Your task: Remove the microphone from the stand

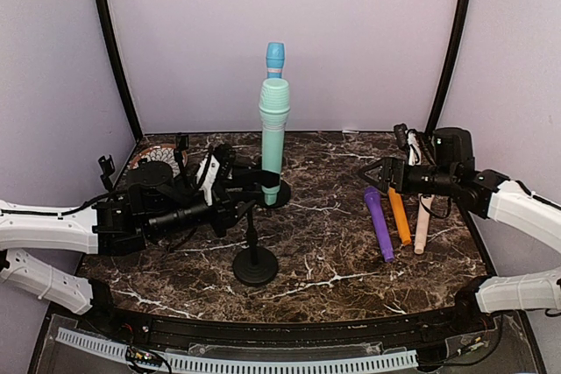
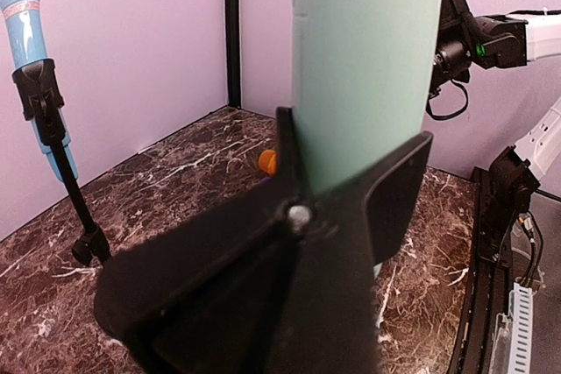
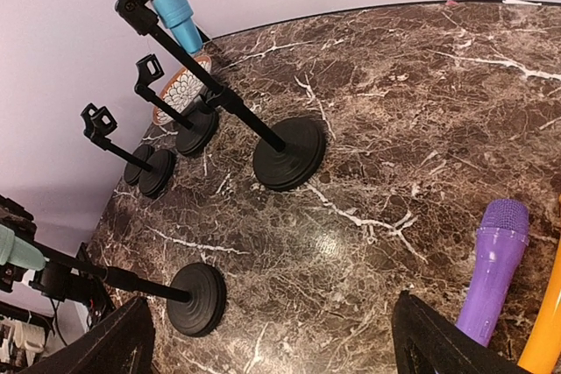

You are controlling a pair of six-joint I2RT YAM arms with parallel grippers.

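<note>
**Gripping the green microphone upright near the desk's middle**

The dark marble desk [image 1: 351,256] fills the floor of a pale-walled booth. In the top view the left arm [image 1: 53,227] reaches in from 9 o'clock, and the right arm [image 1: 517,203] comes in from 3 o'clock.

The green microphone [image 1: 273,129] stands vertical just left of the desk's centre. The left fingers [image 1: 263,179] are clenched around its lower body, and the left wrist view shows it filling the gap between them. Its stand [image 1: 255,264] has its round base toward 6 o'clock. The pole rises to the microphone's lower end, and I cannot tell whether the clip there grips it.

A blue microphone [image 1: 275,55] sits clipped in a taller stand at 12 o'clock.

At 3 o'clock three microphones lie side by side on the desk: purple [image 1: 379,221], orange [image 1: 399,215] and beige [image 1: 422,225]. The right fingers [image 3: 436,343] hang spread wide and released just beyond their far ends, holding nothing.

Two short bare stands [image 3: 145,159] wait toward 10 o'clock, beside a patterned dish [image 3: 180,94].
</note>
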